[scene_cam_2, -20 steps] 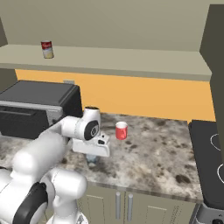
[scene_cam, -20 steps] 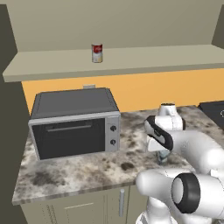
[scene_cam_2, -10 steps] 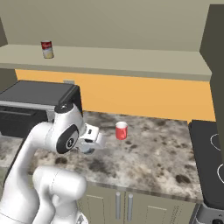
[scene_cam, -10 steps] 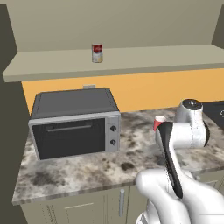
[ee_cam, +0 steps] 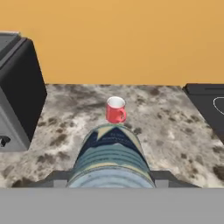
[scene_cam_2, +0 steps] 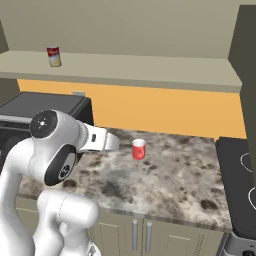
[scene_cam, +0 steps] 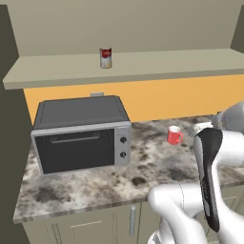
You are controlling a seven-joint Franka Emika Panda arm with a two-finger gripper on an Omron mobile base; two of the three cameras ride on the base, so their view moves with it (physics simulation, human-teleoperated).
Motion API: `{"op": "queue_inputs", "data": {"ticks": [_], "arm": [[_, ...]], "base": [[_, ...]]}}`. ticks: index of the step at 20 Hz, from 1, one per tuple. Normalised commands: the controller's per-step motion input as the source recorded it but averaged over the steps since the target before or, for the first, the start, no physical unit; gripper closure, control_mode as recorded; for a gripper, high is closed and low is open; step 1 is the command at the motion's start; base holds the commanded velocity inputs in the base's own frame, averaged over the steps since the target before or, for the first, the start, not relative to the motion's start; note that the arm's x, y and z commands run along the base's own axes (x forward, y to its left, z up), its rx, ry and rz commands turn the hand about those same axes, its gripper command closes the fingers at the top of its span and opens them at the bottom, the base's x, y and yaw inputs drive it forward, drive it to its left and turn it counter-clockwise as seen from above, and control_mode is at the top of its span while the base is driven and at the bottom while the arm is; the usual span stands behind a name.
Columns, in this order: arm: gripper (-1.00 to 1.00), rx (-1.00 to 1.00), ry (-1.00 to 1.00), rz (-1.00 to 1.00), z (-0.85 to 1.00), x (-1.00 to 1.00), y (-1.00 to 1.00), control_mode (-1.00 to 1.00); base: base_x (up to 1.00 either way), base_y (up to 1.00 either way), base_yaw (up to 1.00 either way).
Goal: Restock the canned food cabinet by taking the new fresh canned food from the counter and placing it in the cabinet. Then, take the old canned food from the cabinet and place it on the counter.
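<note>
Gripper (ee_cam: 111, 183) is clenching the new fresh canned food (ee_cam: 111, 159), blue-grey tin lying between its tips in the hand view, lifted above the counter (ee_cam: 175, 131). Red mug (ee_cam: 116, 110) is standing on the counter beyond the tin, toward the orange back wall (ee_cam: 113, 39). Toaster oven (scene_cam: 81, 133) is sitting at the counter's left end. The old canned food (scene_cam: 106, 57) is standing upright on the cabinet (scene_cam: 143, 62) shelf, left of middle, near the front edge. Cooktop (scene_cam_2: 240, 180) is lying at the counter's right end.
</note>
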Motion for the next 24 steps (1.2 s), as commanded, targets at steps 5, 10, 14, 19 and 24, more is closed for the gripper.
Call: {"op": "queue_inputs", "data": {"ticks": [5,10,14,19,24], "arm": [[1.00,-0.05,-0.38,0.00,1.00,0.05,0.00,-1.00],[1.00,-0.05,-0.11,0.00,1.00,0.11,0.00,-1.00],[1.00,0.00,0.21,0.02,1.00,0.13,-0.10,-1.00],[1.00,0.04,0.25,0.02,0.53,0.14,-0.14,-1.00],[1.00,0.00,0.00,0.00,-0.01,0.60,-0.22,-1.00]], "base": [[0.00,0.00,0.00],[0.00,0.00,0.00],[0.00,0.00,0.00],[0.00,0.00,0.00],[0.00,0.00,0.00]]}}
